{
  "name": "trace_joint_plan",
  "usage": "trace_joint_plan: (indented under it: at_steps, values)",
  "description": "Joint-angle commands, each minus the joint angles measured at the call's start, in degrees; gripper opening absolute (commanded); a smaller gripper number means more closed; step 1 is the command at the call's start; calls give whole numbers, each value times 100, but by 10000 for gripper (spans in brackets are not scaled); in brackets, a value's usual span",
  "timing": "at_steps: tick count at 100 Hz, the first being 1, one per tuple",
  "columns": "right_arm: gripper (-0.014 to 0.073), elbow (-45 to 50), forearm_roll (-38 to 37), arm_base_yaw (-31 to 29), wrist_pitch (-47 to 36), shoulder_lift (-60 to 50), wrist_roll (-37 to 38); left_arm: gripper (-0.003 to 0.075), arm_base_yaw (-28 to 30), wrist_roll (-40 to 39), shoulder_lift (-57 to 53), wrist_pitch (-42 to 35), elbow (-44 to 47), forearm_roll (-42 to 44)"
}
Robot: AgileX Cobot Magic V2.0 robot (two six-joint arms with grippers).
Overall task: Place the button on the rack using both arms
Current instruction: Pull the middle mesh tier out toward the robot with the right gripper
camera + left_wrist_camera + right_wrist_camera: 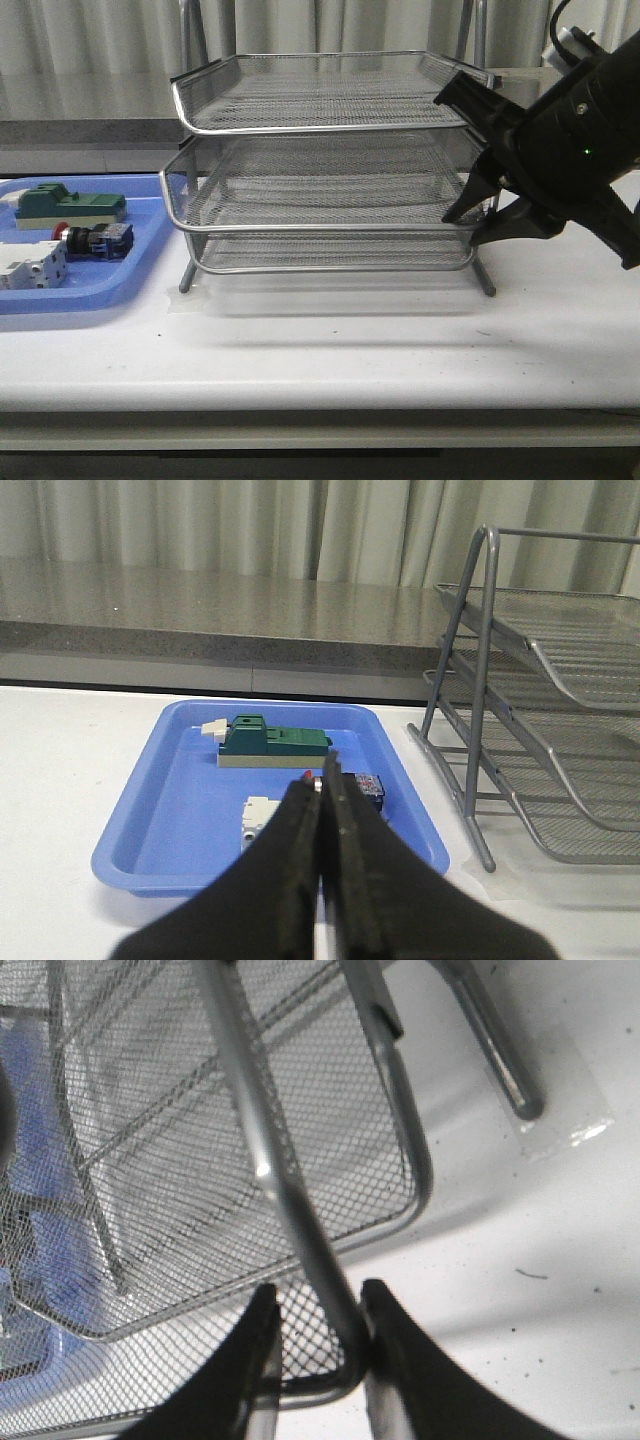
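Button in blue tray w/ green block (rack beside)

The rack stands mid-counter, with the plastic tray just beside it on the left. In the tray, the terminal block lies at the back, the button before it, and what looks like a breaker nearest the front.

Robot lab bench, white table, grey curtain backdrop, blue parts tray, wire-mesh rack
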Motion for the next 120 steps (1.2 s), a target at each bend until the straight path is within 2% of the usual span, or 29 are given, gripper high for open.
trace_joint_plan:
  at_steps: [1,49,99,111,120]
  values:
    - [33,308,-511,142,377,-115,-252,-20,7,13,-179,-500,248,-36]
    - [33,1360,-500,226,413,-1133,-247,-20,7,13,-179,-500,248,-36]
    - [41,1512,-495,226,789,-1597,-247,-20,7,13,-179,-500,248,-36]
    - [120,1512,-516,226,826,-1597,-251,-20,7,13,-179,-500,248,-36]
    - [249,1512,-533,226,868,-1597,-281,-20,7,13,-179,-500,248,-36]
